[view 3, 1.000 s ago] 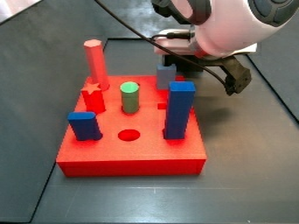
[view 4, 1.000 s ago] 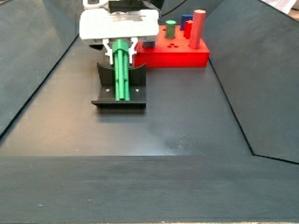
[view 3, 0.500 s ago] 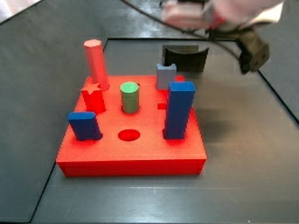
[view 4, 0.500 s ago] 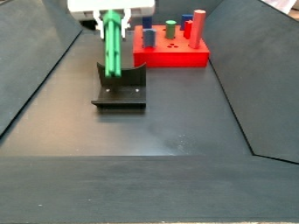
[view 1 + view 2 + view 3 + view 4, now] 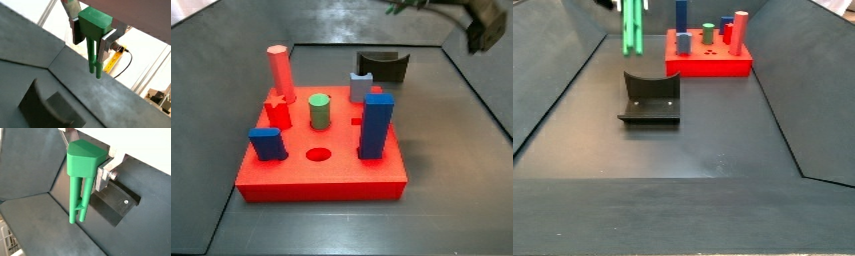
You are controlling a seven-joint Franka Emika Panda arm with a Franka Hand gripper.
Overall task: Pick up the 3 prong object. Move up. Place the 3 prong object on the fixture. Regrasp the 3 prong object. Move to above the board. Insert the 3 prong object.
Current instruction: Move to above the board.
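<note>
My gripper (image 5: 91, 34) is shut on the thick head of the 3 prong object (image 5: 95, 55), a long green peg. Its slim prongs hang down in both wrist views, and one silver finger (image 5: 103, 176) presses against the head. In a side view the 3 prong object (image 5: 632, 26) hangs upright, high above the fixture (image 5: 649, 98) and well clear of it; the gripper itself is cut off by the frame edge there. The fixture (image 5: 382, 67) stands empty behind the board (image 5: 325, 172). The red board (image 5: 711, 65) sits further forward than the fixture.
On the board stand a tall pink peg (image 5: 277, 68), a short green cylinder (image 5: 319, 110), a red star piece (image 5: 277, 108) and blue blocks (image 5: 376, 125). A round hole (image 5: 318, 155) shows near its front. Sloping dark walls (image 5: 567, 80) enclose the floor.
The gripper has risen straight up with the 3 prong object, lifting it off the fixture's notch; the arm has mostly left both side views.
</note>
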